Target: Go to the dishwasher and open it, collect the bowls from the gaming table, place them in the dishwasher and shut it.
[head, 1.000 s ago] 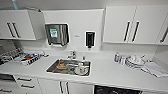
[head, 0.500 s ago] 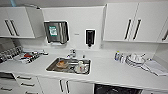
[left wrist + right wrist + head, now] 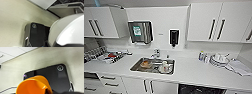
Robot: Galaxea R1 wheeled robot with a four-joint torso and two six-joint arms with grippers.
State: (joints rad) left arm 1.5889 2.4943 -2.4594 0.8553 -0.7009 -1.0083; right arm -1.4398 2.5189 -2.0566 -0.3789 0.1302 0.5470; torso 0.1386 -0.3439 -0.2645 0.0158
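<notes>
I face a white kitchen counter [image 3: 196, 72] in the head view. Under its edge, right of the sink, is a dark opening that looks like the dishwasher [image 3: 199, 90] with its inside showing. The left wrist view takes in a pale floor, a brushed steel panel [image 3: 41, 3] with dark rack parts beside it, and rounded white robot body. An orange rounded part [image 3: 33, 85] lies over a black robot base in the right wrist view. The bowls and the gaming table are out of view.
A steel sink [image 3: 152, 66] holds some dishes. White plates [image 3: 219, 60] and bottles stand to its right, a dish rack [image 3: 111, 56] to its left. On the wall hang white cabinets [image 3: 211, 22], a towel dispenser [image 3: 141, 31] and a soap dispenser [image 3: 174, 37]. Drawers [image 3: 109, 82] lie lower left.
The whole head picture has shifted slightly upward, so the camera has moved. Nothing on the counter has moved.
</notes>
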